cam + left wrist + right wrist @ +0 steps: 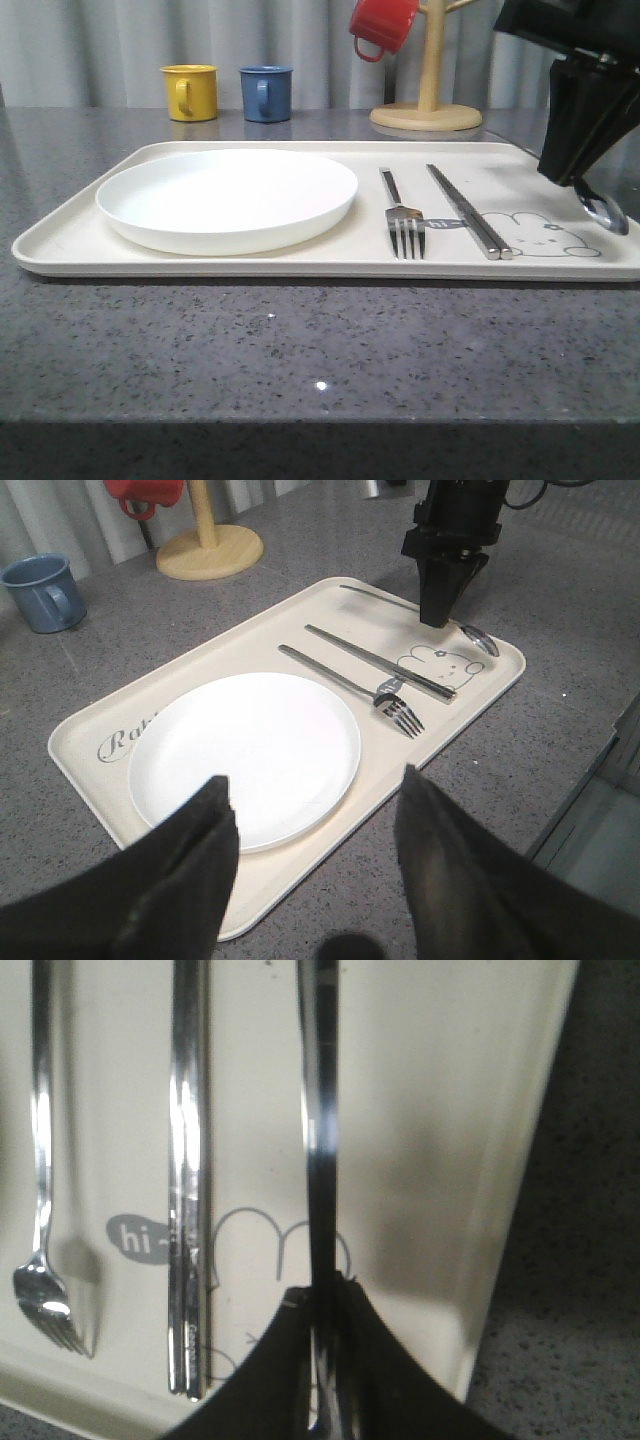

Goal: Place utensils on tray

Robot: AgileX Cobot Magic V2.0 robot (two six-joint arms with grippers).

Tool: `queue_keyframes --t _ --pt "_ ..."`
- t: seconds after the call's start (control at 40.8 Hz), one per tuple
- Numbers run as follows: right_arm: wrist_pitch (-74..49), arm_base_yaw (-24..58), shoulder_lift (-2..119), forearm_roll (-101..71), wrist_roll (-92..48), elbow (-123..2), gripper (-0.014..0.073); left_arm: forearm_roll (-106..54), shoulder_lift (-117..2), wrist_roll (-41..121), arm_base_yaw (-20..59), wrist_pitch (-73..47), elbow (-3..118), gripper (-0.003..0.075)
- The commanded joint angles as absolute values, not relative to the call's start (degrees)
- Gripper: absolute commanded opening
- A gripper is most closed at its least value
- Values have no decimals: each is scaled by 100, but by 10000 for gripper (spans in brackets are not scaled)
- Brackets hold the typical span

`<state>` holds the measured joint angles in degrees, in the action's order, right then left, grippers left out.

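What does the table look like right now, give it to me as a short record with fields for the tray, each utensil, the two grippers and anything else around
tray: cream, holds plate and cutlery
plate: white, on the tray's left part
fork: lying on tray, right of plate
chopsticks: lying together on tray, right of fork
spoon: at tray's right end, handle between the right gripper's fingers
right gripper: shut on spoon
left gripper: open, held away from the tray and plate
mugs: yellow and blue behind tray, red on wooden stand

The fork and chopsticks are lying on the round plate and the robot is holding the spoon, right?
Not quite. The fork and chopsticks lie on the tray itself, beside the plate, as the front view shows. The right gripper does hold the spoon.
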<state>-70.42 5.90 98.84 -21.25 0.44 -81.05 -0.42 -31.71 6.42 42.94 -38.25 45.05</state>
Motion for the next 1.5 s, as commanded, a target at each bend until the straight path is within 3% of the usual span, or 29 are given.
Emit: queue_keyframes --t 0.0,0.172,0.343,0.441,0.907,1.472 --pt "-7047 593 9781 -2266 53 -8288 43 -64 -3183 581 4344 -3335 4659 346" --pt "-7038 593 9947 -2266 57 -8288 85 -64 -3183 581 4344 -3335 4659 346" --pt "-6961 593 9936 -2266 57 -8288 279 -64 -3183 581 4344 -3335 4659 346" --pt "-6922 593 9894 -2266 0 -8288 326 -64 -3183 581 4344 -3335 4659 346" --pt "-6873 593 7840 -1190 -514 -8090 311 -64 -3183 581 4344 -3335 4659 346" --pt "-5610 593 3219 -860 -508 -5499 311 -64 -3183 581 4344 -3335 4659 346"
